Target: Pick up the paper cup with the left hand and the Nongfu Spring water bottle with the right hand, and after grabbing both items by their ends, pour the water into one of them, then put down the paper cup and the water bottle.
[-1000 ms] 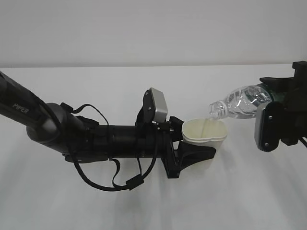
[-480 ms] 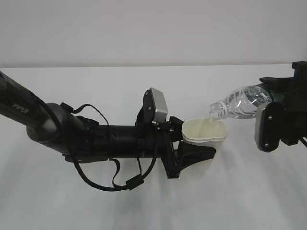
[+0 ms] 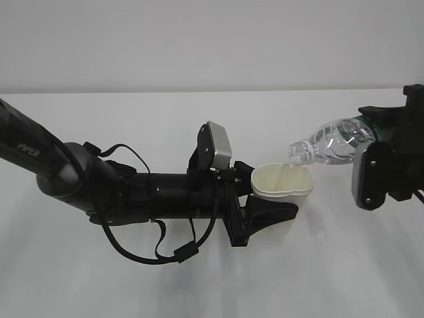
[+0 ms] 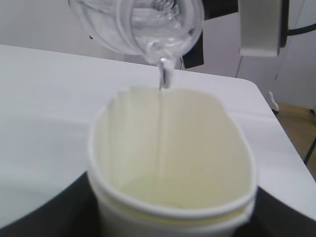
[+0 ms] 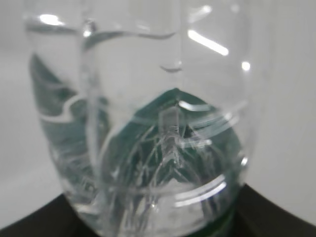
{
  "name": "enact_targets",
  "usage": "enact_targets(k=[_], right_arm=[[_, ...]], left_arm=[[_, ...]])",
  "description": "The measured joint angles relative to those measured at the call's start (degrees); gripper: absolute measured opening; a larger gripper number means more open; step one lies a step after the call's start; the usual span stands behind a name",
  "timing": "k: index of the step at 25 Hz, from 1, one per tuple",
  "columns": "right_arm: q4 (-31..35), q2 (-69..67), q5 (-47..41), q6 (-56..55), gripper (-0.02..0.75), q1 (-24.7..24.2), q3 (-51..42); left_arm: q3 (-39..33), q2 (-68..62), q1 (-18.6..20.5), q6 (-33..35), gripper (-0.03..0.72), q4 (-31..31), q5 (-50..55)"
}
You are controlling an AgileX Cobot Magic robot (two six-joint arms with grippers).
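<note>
Pouring is the step in hand. Left gripper (image 3: 275, 211), at the end of the black arm lettered "PIPER" (image 3: 66, 175) reaching in from the left, is clamped on the paper cup (image 3: 283, 187). Its jaws press the cup's sides hard enough that the rolled rim is squeezed into a long oval. The cup is upright and appears to be held a little above the white table (image 3: 199, 285). It sits near the middle of the exterior view.

Right gripper (image 3: 371, 149), on the plain black arm (image 3: 404, 159) coming in from the right edge, grips the base end of the Nongfu Spring water bottle (image 3: 328, 142). The bottle is tilted with its open, capless neck lowest and pointing left. Its mouth sits just above the cup's right rim without touching it.

From the left wrist view, a thin stream of water (image 4: 162, 81) falls from the bottle mouth into the cup. A shallow pool lies at the cup's bottom. The right wrist view looks along the clear ribbed body and shows water inside, with the dark green label seen through it.

As a judgement, the pour is under way and not finished. The next move calls for keeping the bottle mouth over the cup, then tipping the bottle back upright. After that, both items go down on the table. The squeezed cup may spill if jolted.
</note>
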State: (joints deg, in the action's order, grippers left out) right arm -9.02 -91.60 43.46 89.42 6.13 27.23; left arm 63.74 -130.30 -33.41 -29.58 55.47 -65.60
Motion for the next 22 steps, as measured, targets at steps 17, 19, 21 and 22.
enact_targets(k=[17, 19, 21, 22], right_arm=[[0.0, 0.0, 0.1, 0.0, 0.384, 0.0, 0.0], [0.0, 0.0, 0.1, 0.1, 0.384, 0.0, 0.0], [0.0, 0.0, 0.1, 0.1, 0.384, 0.0, 0.0], [0.0, 0.0, 0.1, 0.1, 0.384, 0.0, 0.0]], left_arm=[[0.0, 0.0, 0.0, -0.1, 0.435, 0.0, 0.0], [0.0, -0.1, 0.0, -0.1, 0.435, 0.0, 0.1], [0.0, -0.1, 0.0, -0.1, 0.435, 0.0, 0.1], [0.0, -0.1, 0.0, -0.1, 0.435, 0.0, 0.1]])
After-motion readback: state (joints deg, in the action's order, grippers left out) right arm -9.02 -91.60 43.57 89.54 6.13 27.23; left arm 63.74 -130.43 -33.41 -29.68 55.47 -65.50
